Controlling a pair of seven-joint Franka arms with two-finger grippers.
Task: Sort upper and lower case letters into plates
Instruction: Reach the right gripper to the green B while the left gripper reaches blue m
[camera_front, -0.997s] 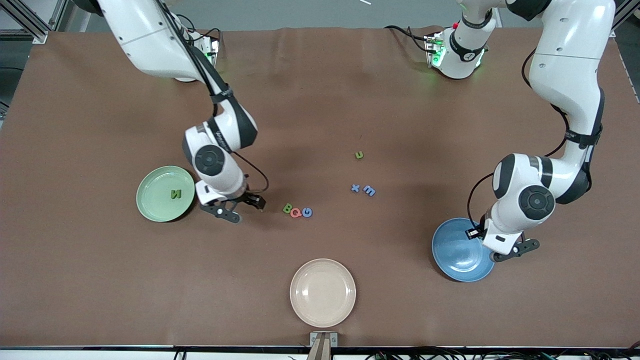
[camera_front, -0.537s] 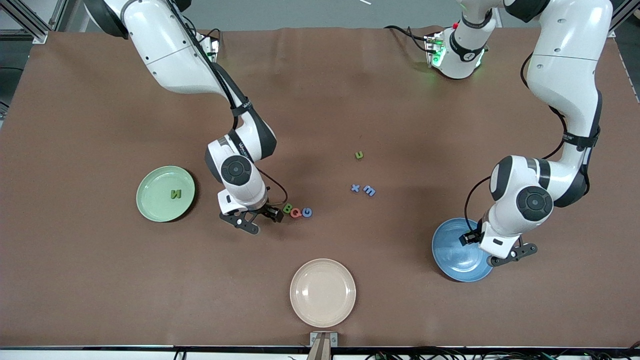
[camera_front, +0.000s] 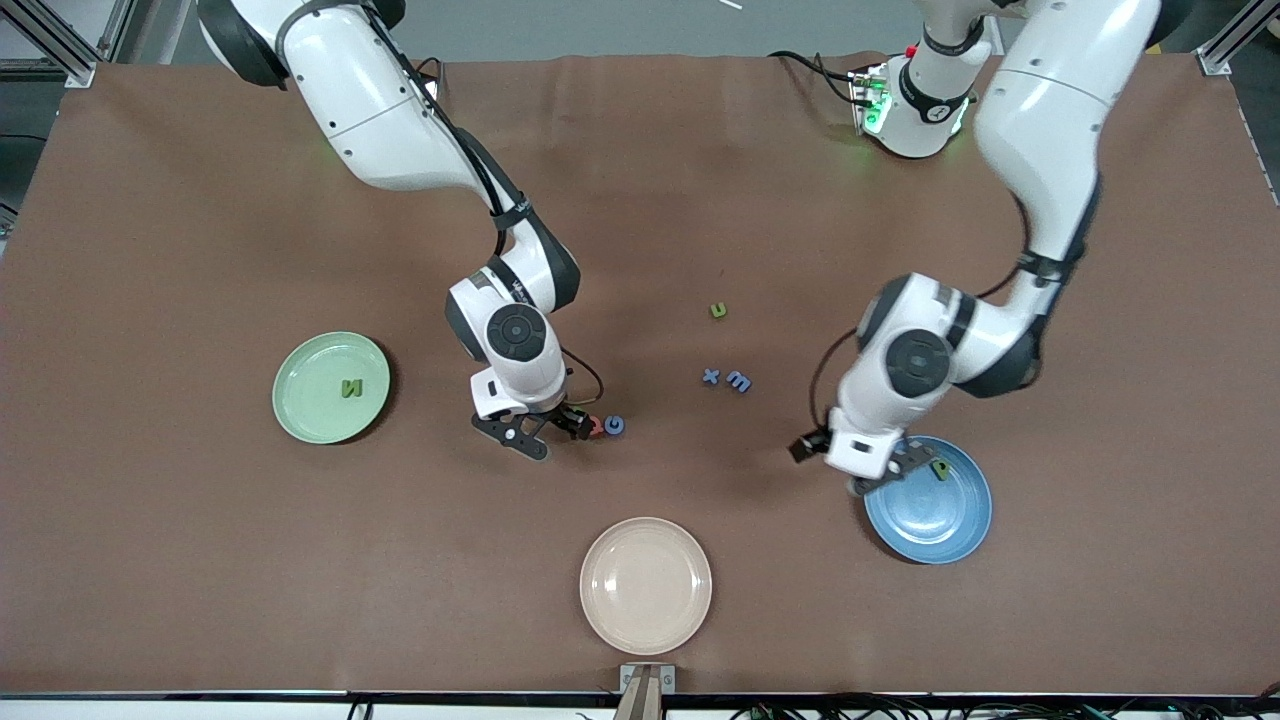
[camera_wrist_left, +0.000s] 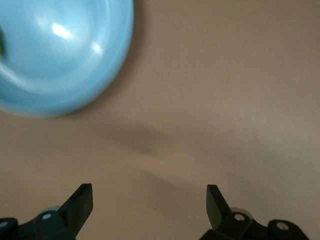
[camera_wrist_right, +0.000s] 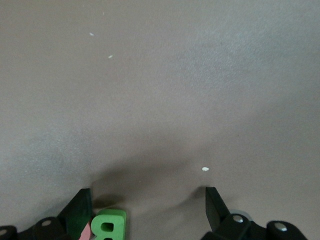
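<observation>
My right gripper (camera_front: 555, 432) is open, low over the green B (camera_wrist_right: 107, 225), which lies just inside one finger. The red Q (camera_front: 597, 427) and blue G (camera_front: 614, 425) lie beside it. The pale green plate (camera_front: 310, 400) toward the right arm's end holds a green N (camera_front: 350, 387). The blue plate (camera_front: 930, 515) toward the left arm's end holds a green letter (camera_front: 940, 467). My left gripper (camera_front: 838, 468) hangs open and empty over the table at that plate's edge; the blue plate (camera_wrist_left: 60, 55) also shows in the left wrist view. A green u (camera_front: 717, 310), blue x (camera_front: 710, 377) and blue m (camera_front: 739, 381) lie mid-table.
A cream-beige plate (camera_front: 645, 585) sits nearest the front camera, in the middle. A metal bracket (camera_front: 646, 685) juts from the table's front edge. Cables and the arm bases line the edge farthest from the front camera.
The right arm swung from beside the green plate to the B, Q, G group. The left gripper opened, a green letter now lies in the blue plate, and that arm moved off toward mid-table.
</observation>
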